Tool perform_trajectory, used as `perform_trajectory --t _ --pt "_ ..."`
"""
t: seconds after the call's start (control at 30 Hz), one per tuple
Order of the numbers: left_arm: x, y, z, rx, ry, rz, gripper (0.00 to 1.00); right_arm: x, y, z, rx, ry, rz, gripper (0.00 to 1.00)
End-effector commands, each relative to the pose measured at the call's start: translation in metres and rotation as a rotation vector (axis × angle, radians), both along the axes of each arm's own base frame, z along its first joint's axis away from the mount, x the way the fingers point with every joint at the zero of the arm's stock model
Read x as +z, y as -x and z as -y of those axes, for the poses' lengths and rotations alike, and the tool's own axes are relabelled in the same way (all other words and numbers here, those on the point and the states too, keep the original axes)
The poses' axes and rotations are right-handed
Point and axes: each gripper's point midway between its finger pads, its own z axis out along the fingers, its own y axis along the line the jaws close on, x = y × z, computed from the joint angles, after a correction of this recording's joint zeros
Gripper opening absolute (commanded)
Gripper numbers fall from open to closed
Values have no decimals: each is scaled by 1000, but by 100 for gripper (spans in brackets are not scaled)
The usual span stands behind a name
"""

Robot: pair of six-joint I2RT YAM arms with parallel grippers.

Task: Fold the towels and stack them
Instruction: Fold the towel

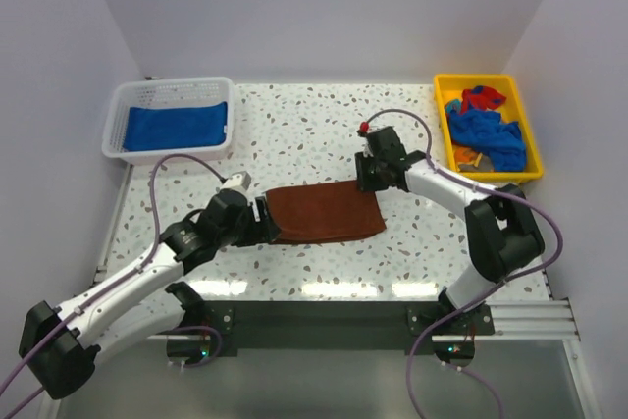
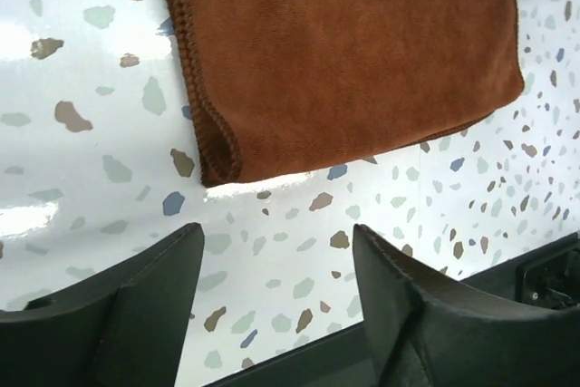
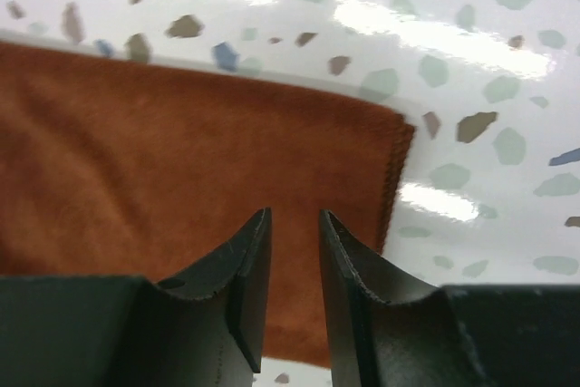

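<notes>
Terrazzo counter (image 1: 314,115): brown towel (image 1: 327,213) folded, unstacked; blue towel (image 1: 179,127) in basket (image 1: 172,83); more in yellow bin (image 1: 440,120). Left hand (image 2: 276,242) apart, right hand (image 3: 290,219) barely apart, empty.

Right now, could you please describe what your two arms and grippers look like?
The left arm and right arm have white links and black joints. The left gripper and right gripper are black, each with two wedge-shaped fingers. Purple cables loop along both arms.

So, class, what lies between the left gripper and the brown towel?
Only bare speckled table separates the left gripper from the brown towel, per the left wrist view.
</notes>
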Motion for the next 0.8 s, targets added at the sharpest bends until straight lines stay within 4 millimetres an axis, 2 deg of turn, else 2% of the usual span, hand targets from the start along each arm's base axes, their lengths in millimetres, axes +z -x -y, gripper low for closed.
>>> perform_trajectory --t 0.0,0.03,0.07,0.1,0.17,0.2,0.23,0.27,0.33,0.37,0.43,0.47,0.5,0.63,0.7,0.77 --pt "10 -4 -10 62 -41 -15 73 47 15 -37 132 -85 80 32" --pt "12 -12 -12 85 -65 -11 80 56 20 -45 155 -101 93 33" --pt "11 -16 -15 96 -79 -12 82 59 25 -52 176 -108 99 33" --pt "11 -21 -17 107 -90 -13 82 62 37 -69 228 -118 101 33" --pt "7 -40 -33 143 -107 -27 85 64 49 -90 278 -145 92 33" --pt "5 -46 -39 154 -101 -34 85 63 63 -107 329 -154 86 33" --pt "2 -55 -52 187 -89 -57 85 63 67 -118 355 -163 91 33" --pt "2 -61 -59 180 -106 -42 85 55 72 -126 368 -151 75 32" --pt "3 -76 -78 227 -138 -43 85 52 88 -149 432 -152 70 31" --pt "2 -78 -86 220 -166 -46 85 41 91 -154 444 -133 59 31" --pt "-1 -85 -101 249 -181 -60 85 38 106 -175 505 -130 68 30" --pt "-3 -88 -107 245 -193 -58 86 26 111 -180 531 -105 48 30" --pt "-5 -89 -112 251 -197 -62 85 25 121 -191 572 -96 56 30" --pt "-18 -89 -132 262 -243 -87 85 0 140 -202 669 20 50 29" --pt "-23 -86 -134 258 -253 -84 85 -6 148 -208 704 59 51 30" --pt "-22 -87 -135 260 -252 -54 85 -7 153 -205 741 107 55 30"
